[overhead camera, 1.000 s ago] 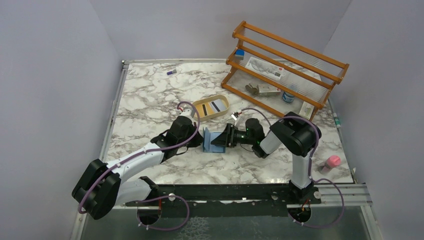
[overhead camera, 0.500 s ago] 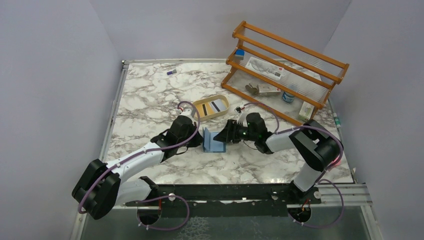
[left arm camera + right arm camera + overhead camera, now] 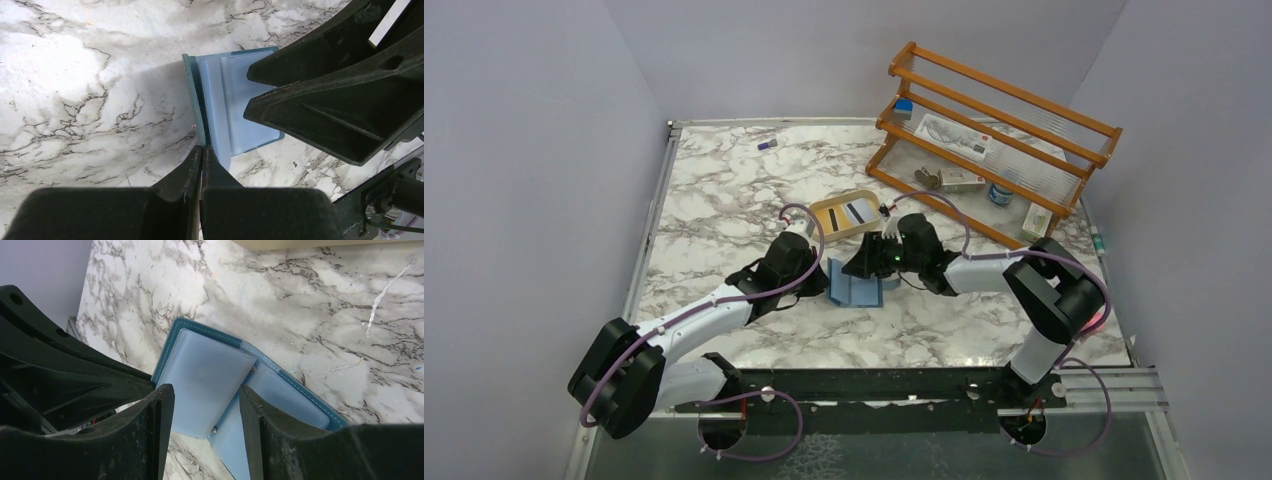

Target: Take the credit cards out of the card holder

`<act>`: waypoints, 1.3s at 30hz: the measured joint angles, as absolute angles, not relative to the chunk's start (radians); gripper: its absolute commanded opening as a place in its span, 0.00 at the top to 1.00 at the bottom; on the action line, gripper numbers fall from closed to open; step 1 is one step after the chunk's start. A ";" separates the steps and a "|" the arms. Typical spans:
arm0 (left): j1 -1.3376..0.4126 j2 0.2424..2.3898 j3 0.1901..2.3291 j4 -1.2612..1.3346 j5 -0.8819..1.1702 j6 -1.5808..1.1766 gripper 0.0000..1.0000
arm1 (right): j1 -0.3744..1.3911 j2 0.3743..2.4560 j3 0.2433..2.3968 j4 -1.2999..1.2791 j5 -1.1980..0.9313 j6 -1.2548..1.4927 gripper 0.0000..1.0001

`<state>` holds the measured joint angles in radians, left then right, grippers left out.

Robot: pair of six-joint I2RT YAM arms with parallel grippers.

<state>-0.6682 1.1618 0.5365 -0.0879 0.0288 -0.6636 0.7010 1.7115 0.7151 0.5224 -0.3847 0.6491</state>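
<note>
Left gripper (image 3: pixel 202 150) closed, pinching the raised teal cover edge of card holder (image 3: pixel 854 290). Holder lies open mid-table (image 3: pixel 724 190), with bare marble to its left and front. Right gripper (image 3: pixel 204 392) has jaws apart over the clear sleeves, holding nothing. Tray (image 3: pixel 834 232) with credit cards (image 3: pixel 849 212) sits just behind. Rack (image 3: pixel 994 120) is at back right.

Wooden rack (image 3: pixel 1014 90), tan oval tray (image 3: pixel 822 231), marble table (image 3: pixel 724 190).
</note>
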 measured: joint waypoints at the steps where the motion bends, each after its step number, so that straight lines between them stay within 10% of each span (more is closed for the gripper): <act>1: -0.668 1.162 0.537 -0.089 0.029 -0.664 1.00 | 0.706 1.713 0.715 0.517 -0.382 0.645 0.45; 39: -0.668 1.171 0.534 -0.110 0.025 -0.656 1.00 | 0.779 1.837 0.756 0.615 -0.434 0.658 0.78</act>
